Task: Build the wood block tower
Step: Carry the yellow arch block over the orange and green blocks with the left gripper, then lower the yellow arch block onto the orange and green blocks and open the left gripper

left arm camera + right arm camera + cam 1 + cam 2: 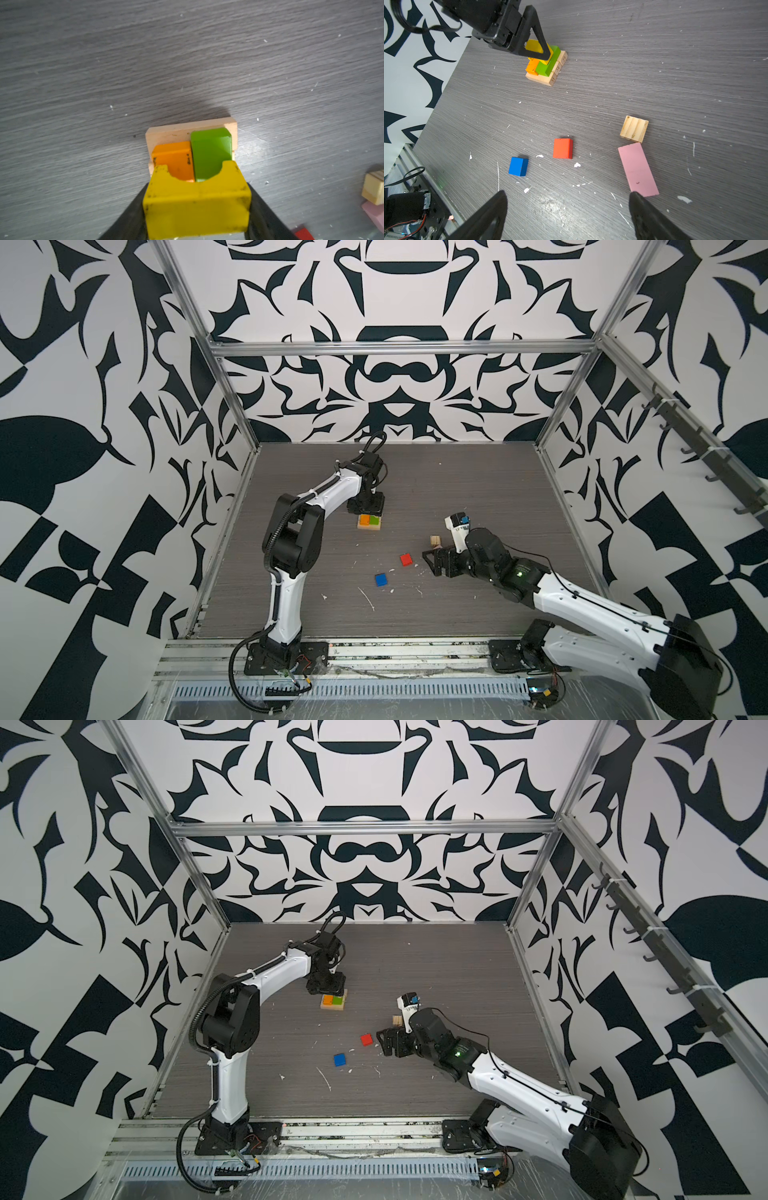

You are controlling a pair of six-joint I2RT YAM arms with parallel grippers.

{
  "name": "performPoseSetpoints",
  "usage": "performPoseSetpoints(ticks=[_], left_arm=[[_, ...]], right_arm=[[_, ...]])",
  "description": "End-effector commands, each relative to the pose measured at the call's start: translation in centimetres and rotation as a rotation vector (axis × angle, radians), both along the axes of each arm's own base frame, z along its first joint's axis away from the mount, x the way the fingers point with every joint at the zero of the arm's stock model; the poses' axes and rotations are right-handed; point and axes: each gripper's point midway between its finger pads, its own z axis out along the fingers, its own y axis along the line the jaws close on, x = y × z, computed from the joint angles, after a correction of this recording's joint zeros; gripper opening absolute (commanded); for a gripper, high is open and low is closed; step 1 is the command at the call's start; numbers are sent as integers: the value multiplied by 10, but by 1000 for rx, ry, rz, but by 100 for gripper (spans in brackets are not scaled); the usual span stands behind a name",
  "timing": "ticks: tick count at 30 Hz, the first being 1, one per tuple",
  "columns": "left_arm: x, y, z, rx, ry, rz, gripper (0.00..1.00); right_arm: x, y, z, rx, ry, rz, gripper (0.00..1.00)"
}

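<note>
The tower point(369, 522) stands left of centre on the table point(457, 489), about halfway back. So far it is a base of tan planks point(548, 80) lying side by side, with an orange block point(176, 160) and a green block point(209, 153) set touching each other on top. The plank ends carry small printed numbers: "31" and "29" read clearly. The middle one looks like "58" but is not sharp. Dark marks on the orange block's edge are too small to read.

The left gripper point(368, 505) hangs over the tower's far side. Its jaws are about half apart and clamp a yellow block point(197, 203) from both sides. This block has a curved notch cut in one edge. It sits over the orange and green pair, and I cannot tell whether it touches them.

The right gripper point(568, 194) is right of centre, low over the table, with jaws spread wide and nothing between them. One fingertip lies over the end of a flat pink block point(637, 169), contact unclear. A tan cube point(634, 128) lies just beside the pink block's other end. A red block point(562, 148) and a blue block point(518, 166) lie apart near the table's middle. Blue is nearer and further left.
</note>
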Motion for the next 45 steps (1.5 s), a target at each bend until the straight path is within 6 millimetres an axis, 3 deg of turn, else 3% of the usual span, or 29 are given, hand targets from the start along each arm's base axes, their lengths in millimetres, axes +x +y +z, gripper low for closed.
performPoseSetpoints(ticks=[1, 13, 28, 34, 40, 45], left_arm=[[-3, 1, -1, 3, 35, -7, 42], [-5, 1, -3, 1, 46, -2, 47], [-5, 2, -4, 6, 49, -1, 67], [-5, 2, -4, 7, 46, 0, 80], [-3, 2, -2, 5, 42, 0, 84], [-4, 2, 3, 1, 35, 1, 98]], right_arm=[[6, 5, 18, 25, -51, 0, 95], [6, 5, 17, 28, -48, -1, 95], [6, 7, 17, 31, -46, 3, 94], [6, 7, 19, 37, -49, 3, 94], [7, 7, 20, 36, -53, 3, 94], [7, 8, 20, 35, -50, 5, 94]])
